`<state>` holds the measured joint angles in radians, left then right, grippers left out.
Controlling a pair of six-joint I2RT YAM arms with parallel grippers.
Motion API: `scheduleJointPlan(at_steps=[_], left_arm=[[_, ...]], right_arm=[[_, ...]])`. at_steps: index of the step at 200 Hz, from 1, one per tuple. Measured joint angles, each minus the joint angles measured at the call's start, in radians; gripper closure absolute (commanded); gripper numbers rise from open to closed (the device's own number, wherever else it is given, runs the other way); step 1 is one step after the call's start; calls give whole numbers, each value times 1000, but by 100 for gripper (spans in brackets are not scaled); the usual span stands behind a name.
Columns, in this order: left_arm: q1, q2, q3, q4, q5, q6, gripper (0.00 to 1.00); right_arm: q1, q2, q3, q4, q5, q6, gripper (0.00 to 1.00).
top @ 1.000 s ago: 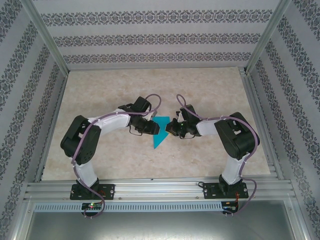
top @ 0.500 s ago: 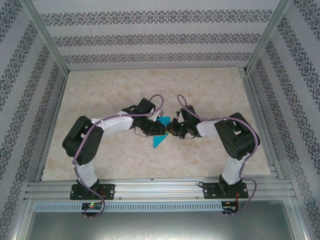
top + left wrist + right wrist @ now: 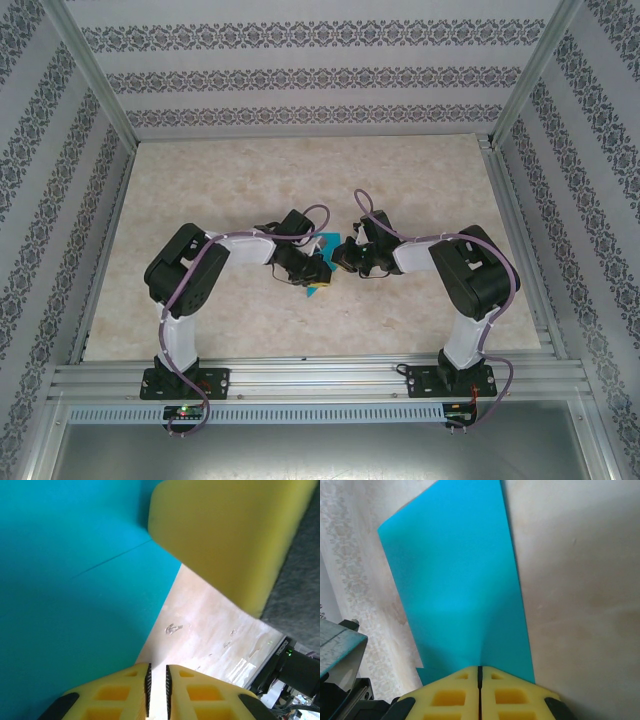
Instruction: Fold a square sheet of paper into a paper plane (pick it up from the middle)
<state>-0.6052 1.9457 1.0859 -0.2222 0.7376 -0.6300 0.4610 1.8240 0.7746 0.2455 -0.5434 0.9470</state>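
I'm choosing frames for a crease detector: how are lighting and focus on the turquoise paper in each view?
Top external: even light, soft shadows, the turquoise square sheet of paper small and partly covered. Left wrist: paper close, one faint crease visible, a yellow block blurred up close. Right wrist: paper clear, mild shading, no glare.

top external: high behind, looking down | wrist views: close | shared: paper (image 3: 75,580)

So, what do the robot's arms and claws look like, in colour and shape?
The left arm and right arm have white links, black joints and a loose purple cable each. The left claw and right claw have yellow fingers with square hollows.
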Motion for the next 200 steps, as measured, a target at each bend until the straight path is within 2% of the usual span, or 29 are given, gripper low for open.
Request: scheduleJointPlan(at_steps=[35,130,200], left_arm=[[0,-27,-45,44,0,0,80],[0,-124,-97,29,3,-4,77],[9,-112,-167,75,-10,-34,82]], right_arm=[[0,0,0,0,0,0,93],[0,0,-1,2,0,0,93],[0,0,-1,2,0,0,93]])
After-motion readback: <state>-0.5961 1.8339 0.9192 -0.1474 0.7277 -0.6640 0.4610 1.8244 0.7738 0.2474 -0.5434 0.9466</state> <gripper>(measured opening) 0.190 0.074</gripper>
